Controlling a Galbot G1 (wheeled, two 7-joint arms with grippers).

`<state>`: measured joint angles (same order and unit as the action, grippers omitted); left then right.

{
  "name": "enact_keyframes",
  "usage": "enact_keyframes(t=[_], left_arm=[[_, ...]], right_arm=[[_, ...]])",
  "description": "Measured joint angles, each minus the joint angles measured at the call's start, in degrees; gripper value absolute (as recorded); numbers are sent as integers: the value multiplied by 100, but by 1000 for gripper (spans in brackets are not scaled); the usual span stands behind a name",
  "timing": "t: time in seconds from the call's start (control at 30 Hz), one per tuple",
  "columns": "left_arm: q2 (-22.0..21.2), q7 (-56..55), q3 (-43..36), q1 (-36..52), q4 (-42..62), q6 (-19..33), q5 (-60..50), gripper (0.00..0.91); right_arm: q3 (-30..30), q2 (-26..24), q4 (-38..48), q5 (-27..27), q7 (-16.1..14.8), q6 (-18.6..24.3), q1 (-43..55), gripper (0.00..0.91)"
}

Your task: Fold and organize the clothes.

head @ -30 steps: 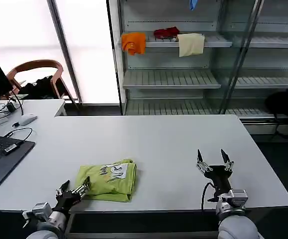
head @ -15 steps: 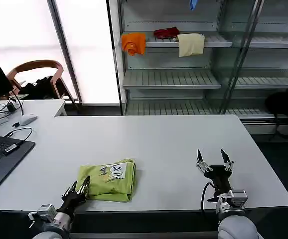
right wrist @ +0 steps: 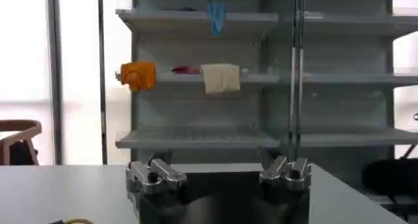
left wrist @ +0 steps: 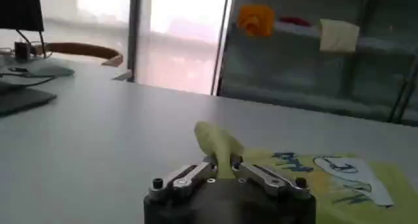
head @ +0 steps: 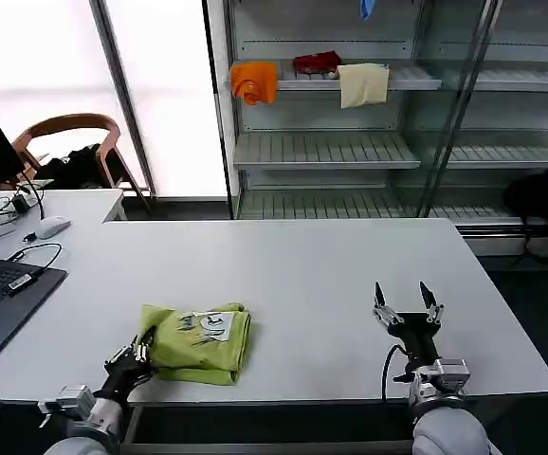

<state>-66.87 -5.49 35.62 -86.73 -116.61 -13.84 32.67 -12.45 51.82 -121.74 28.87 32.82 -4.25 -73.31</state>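
T-shirt (head: pixel 197 342) dragged leftward, left gripper (head: pixel 142 348) fingers pinching its corner, right gripper (head: pixel 405 305) spread

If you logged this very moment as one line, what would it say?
left hand: shut on T-shirt corner, near table edge | right hand: open, idle above table | T-shirt: folded, graphic up

The folded lime T-shirt (head: pixel 196 343) lies on the white worktop (head: pixel 302 275) near its front edge, white graphic up. The left hand (head: pixel 139 353) pinches the T-shirt's near left corner. The right hand (head: pixel 406 305) rests well to the right of the T-shirt, fingers spread apart.
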Motion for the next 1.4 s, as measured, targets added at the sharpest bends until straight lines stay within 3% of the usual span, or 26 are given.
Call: enact_keyframes(t=[0.2,0.47,0.63,0.77,1.0,1.4], left_arm=[[484,119,581,-99,-13,56,55,0],[1457,589,1878,-17,-153,110,-126,0],[1775,1137,2129,18,-223,293,-641,0],[1716,1493,1761,129,61,763,-1469,0],[1086,1769,418,381,863,1597,-2649,10],[686,1855,-897,820,758,1765,-2958,20]], right_arm=[[42,0,30,11,-2,7,64,907],[45,-6,37,14,-8,16,69,907],[-1,8,8,14,-2,34,27,907],[-19,19,3,6,-11,71,-24,907],[-38,-6,57,1,-13,137,-77,907],[3,63,62,-38,-18,130,-21,907]])
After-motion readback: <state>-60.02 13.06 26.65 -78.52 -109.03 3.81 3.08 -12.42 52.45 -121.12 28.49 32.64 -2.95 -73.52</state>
